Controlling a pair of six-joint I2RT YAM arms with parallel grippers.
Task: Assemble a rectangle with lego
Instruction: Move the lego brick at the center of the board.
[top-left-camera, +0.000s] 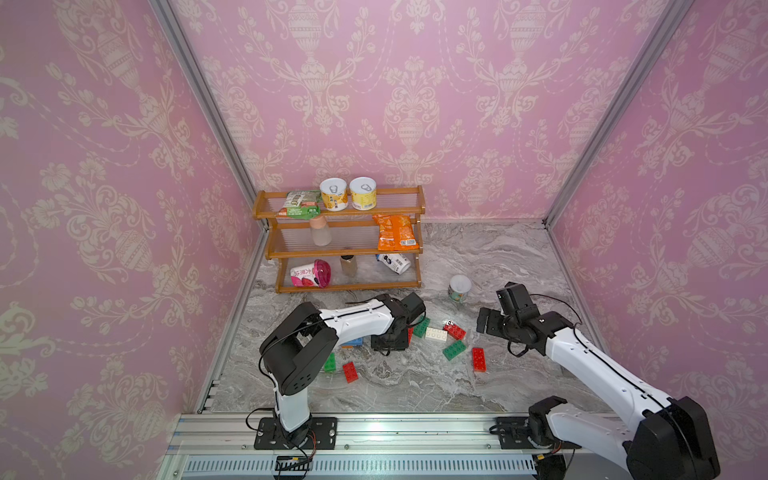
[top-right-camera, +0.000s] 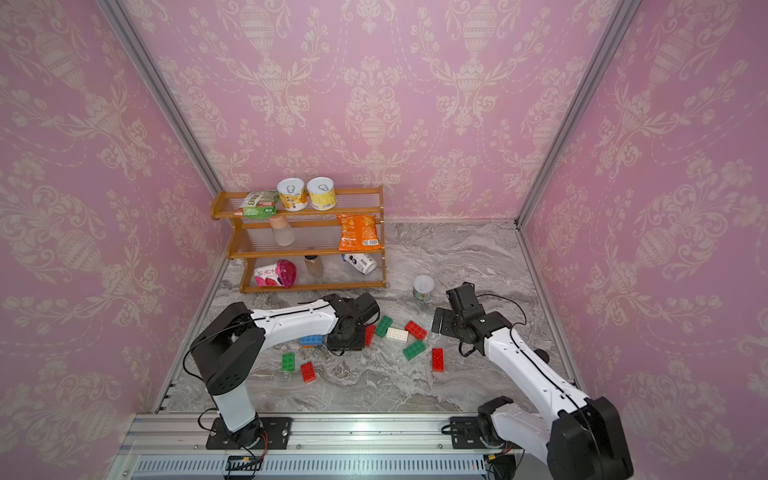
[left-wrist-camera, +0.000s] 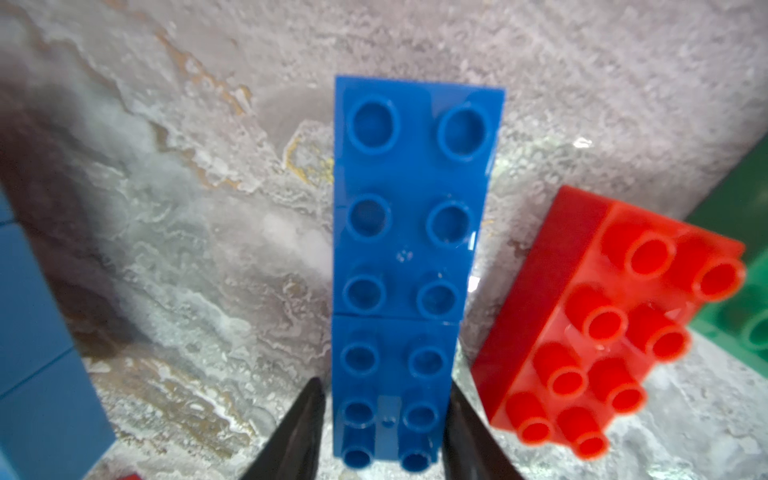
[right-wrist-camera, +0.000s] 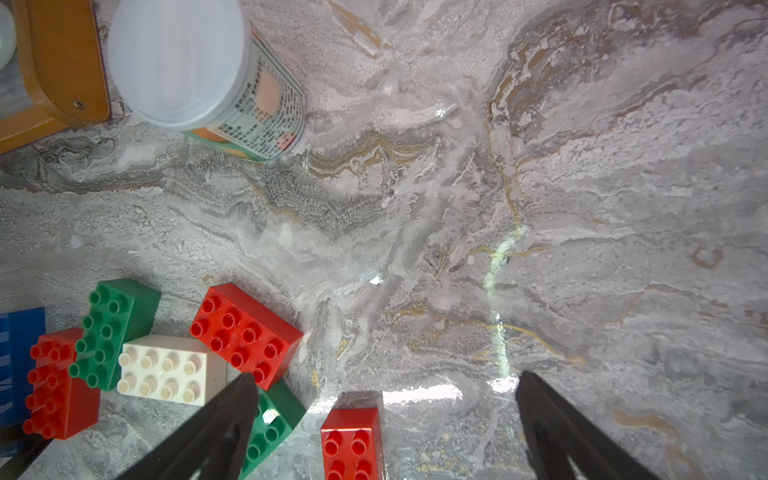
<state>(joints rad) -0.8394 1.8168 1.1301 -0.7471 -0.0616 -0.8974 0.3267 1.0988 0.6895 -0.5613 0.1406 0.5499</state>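
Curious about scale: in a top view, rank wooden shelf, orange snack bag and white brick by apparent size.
1. wooden shelf
2. orange snack bag
3. white brick
Clear gaps, though the brick lies nearer the camera.

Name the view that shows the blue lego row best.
Left wrist view: the blue lego row sits whole, close, studs up, between the left fingers. In both top views the left arm hides most of it; the right wrist view catches only a blue sliver.

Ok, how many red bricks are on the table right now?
4 red bricks: one tucked against the left arm, one beside the white brick, one nearest the right arm, one out front beside a green brick. The left arm may hide more.
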